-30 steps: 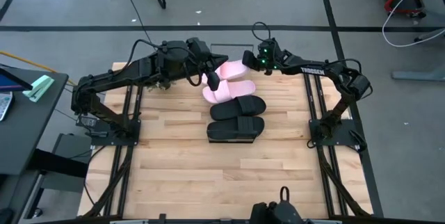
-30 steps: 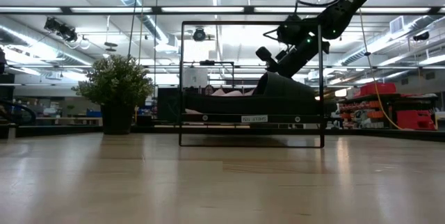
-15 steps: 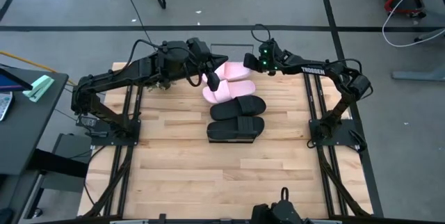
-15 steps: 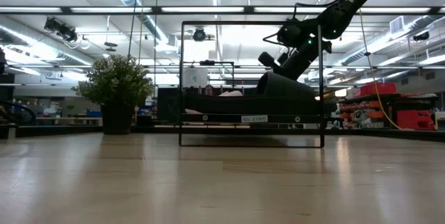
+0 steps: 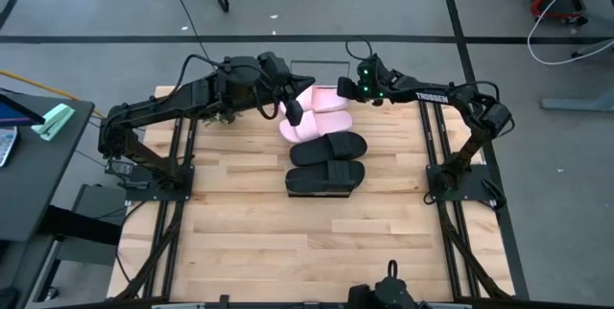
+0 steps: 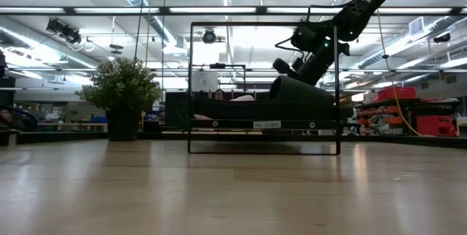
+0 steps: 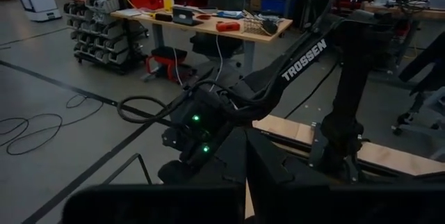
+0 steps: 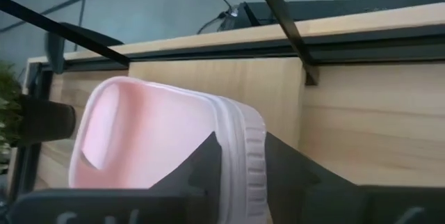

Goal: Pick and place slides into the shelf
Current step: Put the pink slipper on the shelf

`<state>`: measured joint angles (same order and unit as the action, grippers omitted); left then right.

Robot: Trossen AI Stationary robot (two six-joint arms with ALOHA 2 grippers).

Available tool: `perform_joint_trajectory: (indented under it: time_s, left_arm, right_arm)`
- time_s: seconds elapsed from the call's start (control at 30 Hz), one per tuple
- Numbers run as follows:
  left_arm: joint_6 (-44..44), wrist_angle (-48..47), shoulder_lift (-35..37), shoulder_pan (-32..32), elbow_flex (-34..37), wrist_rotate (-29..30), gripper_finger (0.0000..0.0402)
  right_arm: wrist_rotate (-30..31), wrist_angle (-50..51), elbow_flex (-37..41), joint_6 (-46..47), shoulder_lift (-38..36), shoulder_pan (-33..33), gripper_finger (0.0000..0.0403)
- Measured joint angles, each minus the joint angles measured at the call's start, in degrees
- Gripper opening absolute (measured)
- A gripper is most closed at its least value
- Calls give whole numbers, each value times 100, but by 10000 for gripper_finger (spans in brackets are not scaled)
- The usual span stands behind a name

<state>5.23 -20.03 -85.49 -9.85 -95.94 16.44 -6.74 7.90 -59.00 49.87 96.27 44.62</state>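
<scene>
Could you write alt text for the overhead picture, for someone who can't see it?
Seen from above, two dark robot arms meet at the far edge of a slatted wooden table, the left gripper and the right gripper either side of two pale pink slides. Two black slides lie just in front.

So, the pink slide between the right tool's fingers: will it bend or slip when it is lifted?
The pink slide looks thick and foam-like, so probably light and only slightly bendy. Its ribbed edge should help the right tool hold it. Held at one end, it may droop.
</scene>
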Motion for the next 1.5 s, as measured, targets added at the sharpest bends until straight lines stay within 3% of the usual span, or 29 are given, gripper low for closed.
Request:
perform_joint_trajectory:
  time_s: [0.3, 0.57, 0.83, 1.03, 1.5]
  left_arm:
    - [13, 0, 0, 0, 2, -215, 21]
    - [15, 0, 0, 7, 2, -218, 6]
    - [19, 0, 0, 9, 2, -218, 23]
    - [17, 0, 0, 9, 2, -218, 12]
    - [18, -2, 0, 9, 2, -218, 25]
  right_arm:
    - [-1, 5, 0, -66, 0, -15, 108]
    - [41, -2, 0, -205, 0, -15, 112]
    - [48, 2, 0, -225, 2, -15, 152]
    - [188, 53, 1, -259, 2, -15, 172]
    - [284, 94, 2, -555, 2, -15, 135]
